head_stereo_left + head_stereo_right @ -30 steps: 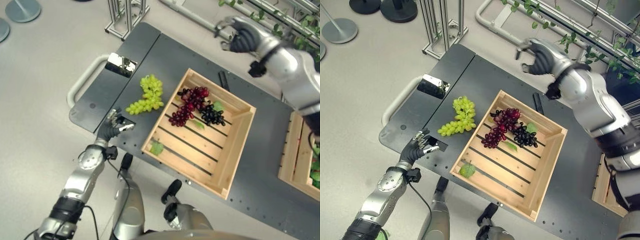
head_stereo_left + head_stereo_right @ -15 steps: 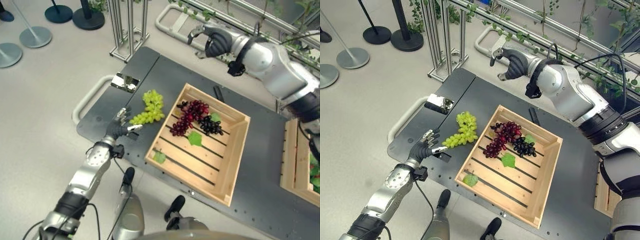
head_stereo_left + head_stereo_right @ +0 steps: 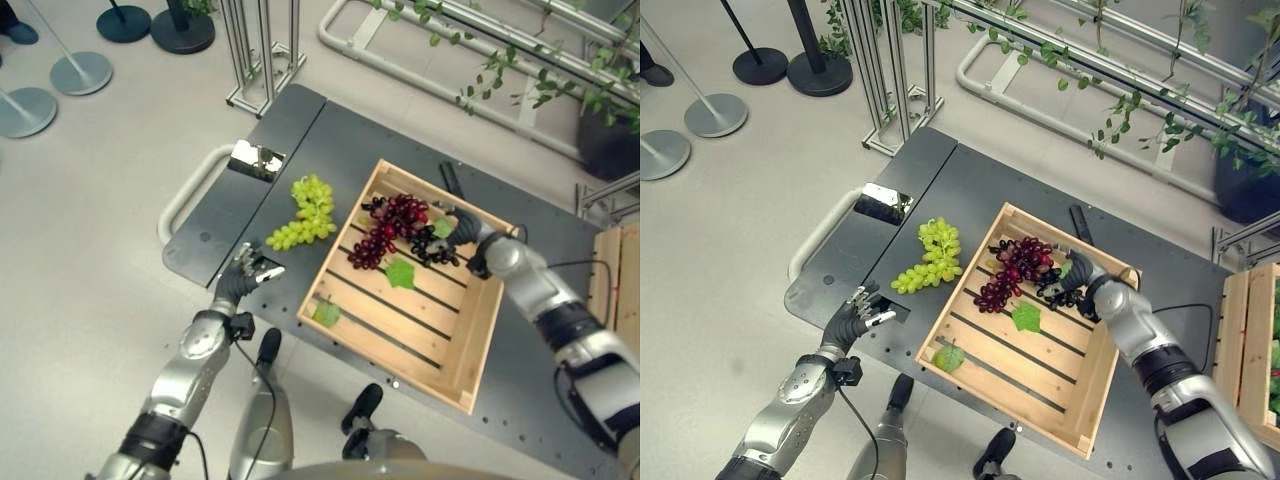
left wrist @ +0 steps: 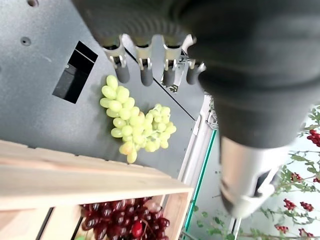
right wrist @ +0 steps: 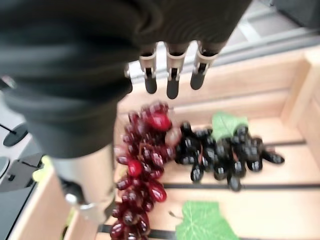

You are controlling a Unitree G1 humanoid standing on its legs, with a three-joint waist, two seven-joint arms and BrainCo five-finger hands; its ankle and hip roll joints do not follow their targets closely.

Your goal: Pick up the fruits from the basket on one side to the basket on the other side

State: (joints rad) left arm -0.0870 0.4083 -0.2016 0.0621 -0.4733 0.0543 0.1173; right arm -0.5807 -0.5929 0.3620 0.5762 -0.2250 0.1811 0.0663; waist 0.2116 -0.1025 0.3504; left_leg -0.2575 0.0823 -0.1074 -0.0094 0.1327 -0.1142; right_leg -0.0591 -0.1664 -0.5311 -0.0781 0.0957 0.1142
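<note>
A wooden crate (image 3: 478, 330) sits mid-table holding a red grape bunch (image 3: 388, 228), a black grape bunch (image 3: 430, 246) and loose green leaves (image 3: 400, 272). A green grape bunch (image 3: 305, 210) lies on the dark table left of the crate. My right hand (image 3: 462, 228) hovers above the crate's far end, over the black grapes (image 5: 225, 152). Its fingers (image 5: 170, 75) are straight and hold nothing. My left hand (image 3: 243, 275) hovers open at the table's near left edge, short of the green grapes (image 4: 135, 125).
A second wooden crate (image 3: 612, 270) stands at the right edge with fruit in it. A shiny metal plate (image 3: 257, 158) lies on the table's left part, and a black bar (image 3: 448, 178) lies behind the crate. Metal frames and stand bases (image 3: 80, 72) are on the floor beyond.
My right arm has swung down from beyond the table's far edge to above the crate, over the black grapes. The camera view has shifted. My left hand stays near the same edge.
</note>
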